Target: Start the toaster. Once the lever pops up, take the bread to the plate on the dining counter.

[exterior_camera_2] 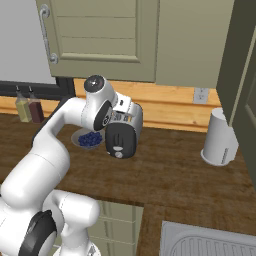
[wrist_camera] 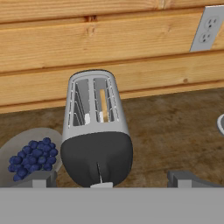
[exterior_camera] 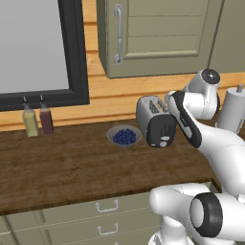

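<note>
- We are in a rendered kitchen with a wall of horizontal orange-brown wood planks (wrist_camera: pixel 109 43), pale green cabinets (exterior_camera: pixel 158 33) above it, and a dark-framed window (exterior_camera: pixel 38 48) to the left.
- Below runs a dark brown wood-grain tabletop (exterior_camera: pixel 62 167), with green drawers (exterior_camera: pixel 105 208) under its front edge.
- The toaster (exterior_camera: pixel 155 119), a rounded silver-grey body with a black end face, stands on the tabletop near the wall, its black end turned toward us.
- In the hand view we look down into its two slots; the bread (wrist_camera: pixel 103 105) shows as a thin tan edge standing upright in the right-hand slot.
- The lever (wrist_camera: pixel 101 185) shows as a small pale tab at the bottom of the black face in the hand view, partly hidden by the gripper's grey body.
- A small white round knob (exterior_camera_2: pixel 119 154) sits low on the black face.
- Just left of the toaster, close beside it, sits a small grey bowl of blueberries (exterior_camera: pixel 124 137).
- The white arm reaches toward the toaster from the front, and the hand (wrist_camera: pixel 109 179) hangs above the toaster's black end, its two dark fingers (wrist_camera: pixel 37 179) spread wide to either side and grasping nothing.
- Two small bottles (exterior_camera: pixel 38 120), one yellowish and one dark red, stand side by side under the window, well apart from the toaster.
- A white paper towel roll (exterior_camera_2: pixel 219 137) stands upright to the right of the toaster.
- A white wall socket (wrist_camera: pixel 207 28) is set in the planks above that side.
- The corner of a metal sink (exterior_camera_2: pixel 210 242) shows at the lower right in the right base view.
</note>
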### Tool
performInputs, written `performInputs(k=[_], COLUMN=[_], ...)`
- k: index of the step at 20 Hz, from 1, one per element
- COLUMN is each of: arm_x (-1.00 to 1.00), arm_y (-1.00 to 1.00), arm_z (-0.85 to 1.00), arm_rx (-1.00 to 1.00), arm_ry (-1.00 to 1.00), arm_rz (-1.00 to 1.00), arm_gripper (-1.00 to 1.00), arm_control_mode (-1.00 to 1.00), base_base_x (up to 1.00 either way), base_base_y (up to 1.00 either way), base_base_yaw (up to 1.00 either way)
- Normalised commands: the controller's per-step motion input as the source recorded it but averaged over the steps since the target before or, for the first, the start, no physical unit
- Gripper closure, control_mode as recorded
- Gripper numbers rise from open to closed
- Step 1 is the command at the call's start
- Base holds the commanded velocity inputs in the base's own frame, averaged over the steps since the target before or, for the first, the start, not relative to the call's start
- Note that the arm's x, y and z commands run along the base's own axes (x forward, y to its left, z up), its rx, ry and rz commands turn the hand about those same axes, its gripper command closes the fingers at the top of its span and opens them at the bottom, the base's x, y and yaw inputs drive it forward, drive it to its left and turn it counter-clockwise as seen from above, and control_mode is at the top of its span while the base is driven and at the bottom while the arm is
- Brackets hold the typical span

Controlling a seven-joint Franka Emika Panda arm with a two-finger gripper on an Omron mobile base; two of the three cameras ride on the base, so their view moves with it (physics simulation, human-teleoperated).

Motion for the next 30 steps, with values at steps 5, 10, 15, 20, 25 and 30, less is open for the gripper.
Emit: performInputs(k=[5, 10, 15, 20, 25, 30], arm_x=[0.00, 0.00, 0.00, 0.00, 0.00, 0.00], arm_y=[0.00, 0.00, 0.00, 0.00, 0.00, 0.00], arm_z=[0.00, 0.00, 0.00, 0.00, 0.00, 0.00], arm_rx=[0.00, 0.00, 0.00, 0.00, 0.00, 0.00], arm_ry=[0.00, 0.00, 0.00, 0.00, 0.00, 0.00], arm_rz=[0.00, 0.00, 0.00, 0.00, 0.00, 0.00], arm_gripper=[-1.00, -1.00, -1.00, -1.00, -1.00, -1.00], arm_control_mode=[-1.00, -1.00, -1.00, -1.00, -1.00, -1.00], base_base_x=[0.00, 0.00, 0.00, 0.00, 0.00, 0.00], base_base_y=[0.00, 0.00, 0.00, 0.00, 0.00, 0.00], base_base_yaw=[0.00, 0.00, 0.00, 0.00, 0.00, 0.00])
